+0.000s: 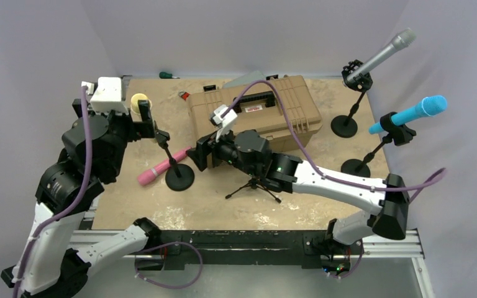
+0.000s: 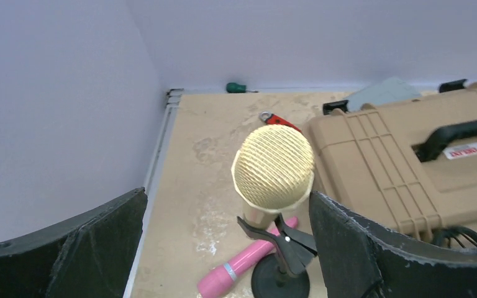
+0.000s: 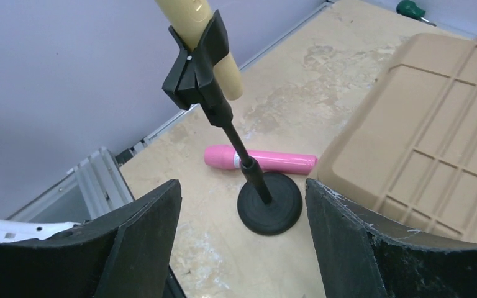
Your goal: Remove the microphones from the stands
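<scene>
Flanking the yellow microphone (image 1: 140, 101), the left gripper (image 1: 144, 119) hovers with its fingers spread at the left side of the table (image 1: 223, 211).

The microphone sits tilted in the black clip (image 3: 195, 62) of its round-based stand (image 1: 179, 176), mesh head uppermost. In the left wrist view the gripper's two fingers (image 2: 93, 248) stand wide apart on either side of the head, one just beside it and the other well clear. The right gripper (image 1: 200, 155), its fingers likewise parted and holding nothing, faces the stand from beside the tan case (image 1: 267, 108). The stand's rod and base show between those fingers in the right wrist view. A pink microphone (image 1: 158, 169) lies flat on the table just beside the stand's base.
</scene>
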You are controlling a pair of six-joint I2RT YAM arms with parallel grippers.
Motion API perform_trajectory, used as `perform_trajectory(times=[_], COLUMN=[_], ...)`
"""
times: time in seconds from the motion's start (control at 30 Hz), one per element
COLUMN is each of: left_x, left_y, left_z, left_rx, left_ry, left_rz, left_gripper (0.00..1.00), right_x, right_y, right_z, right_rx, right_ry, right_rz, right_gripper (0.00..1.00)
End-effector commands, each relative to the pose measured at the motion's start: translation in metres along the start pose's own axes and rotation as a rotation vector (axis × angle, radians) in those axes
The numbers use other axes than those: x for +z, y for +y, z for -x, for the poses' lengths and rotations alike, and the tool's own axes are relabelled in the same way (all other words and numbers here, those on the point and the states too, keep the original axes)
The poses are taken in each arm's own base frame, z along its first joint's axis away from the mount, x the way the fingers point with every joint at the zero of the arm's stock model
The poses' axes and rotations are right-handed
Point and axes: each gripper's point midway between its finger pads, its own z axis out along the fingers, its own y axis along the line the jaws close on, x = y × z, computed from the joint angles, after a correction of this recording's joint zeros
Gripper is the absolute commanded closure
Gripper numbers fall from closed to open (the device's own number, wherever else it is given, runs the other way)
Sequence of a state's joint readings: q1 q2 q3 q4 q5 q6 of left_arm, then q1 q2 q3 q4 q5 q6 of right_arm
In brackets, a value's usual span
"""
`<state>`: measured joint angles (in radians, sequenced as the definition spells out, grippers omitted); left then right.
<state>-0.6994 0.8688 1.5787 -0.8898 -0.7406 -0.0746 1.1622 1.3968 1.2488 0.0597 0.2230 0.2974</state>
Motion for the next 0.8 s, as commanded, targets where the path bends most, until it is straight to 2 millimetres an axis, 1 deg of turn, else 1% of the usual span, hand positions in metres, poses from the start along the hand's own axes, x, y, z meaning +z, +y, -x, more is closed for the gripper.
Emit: perform_trajectory(times=[0.0, 0.1, 0.2, 0.27, 0.4, 0.5, 0.6, 0.67, 0.77], left_x=[0.025, 0.034, 0.036, 0.035, 0.041, 0.044, 0.046, 0.047, 0.049], left_y=[-0.003, -0.022, -0.024, -0.026, -0.030, -0.032, -0.031, -0.030, -0.026], left_z=[0.011, 0.012, 0.015, 0.014, 0.001, -0.006, -0.009, -0.009, -0.012], left_rx=[-0.071, -0.061, -0.070, -0.075, -0.054, -0.028, -0.020, -0.021, -0.032], left_ry=[-0.022, -0.033, -0.056, -0.063, -0.050, -0.041, -0.042, -0.047, -0.044], left_rz=[0.017, -0.062, -0.069, -0.082, -0.094, -0.098, -0.095, -0.091, -0.085], left_gripper=[0.00, 0.04, 0.10, 0.14, 0.16, 0.19, 0.25, 0.30, 0.38], right_x=[0.012, 0.028, 0.037, 0.041, 0.057, 0.068, 0.080, 0.086, 0.090], right_y=[0.033, 0.044, 0.058, 0.062, 0.061, 0.062, 0.058, 0.054, 0.050], right_z=[0.060, 0.060, 0.060, 0.060, 0.057, 0.050, 0.041, 0.036, 0.034], right_rx=[-0.015, -0.036, -0.059, -0.069, -0.069, -0.090, -0.113, -0.120, -0.118], right_ry=[-0.221, -0.253, -0.288, -0.314, -0.318, -0.312, -0.307, -0.310, -0.327], right_rz=[0.058, 0.066, 0.082, 0.076, 0.031, 0.018, -0.022, -0.038, -0.062], right_gripper=[0.28, 0.28, 0.28, 0.28, 0.27, 0.27, 0.27, 0.27, 0.28])
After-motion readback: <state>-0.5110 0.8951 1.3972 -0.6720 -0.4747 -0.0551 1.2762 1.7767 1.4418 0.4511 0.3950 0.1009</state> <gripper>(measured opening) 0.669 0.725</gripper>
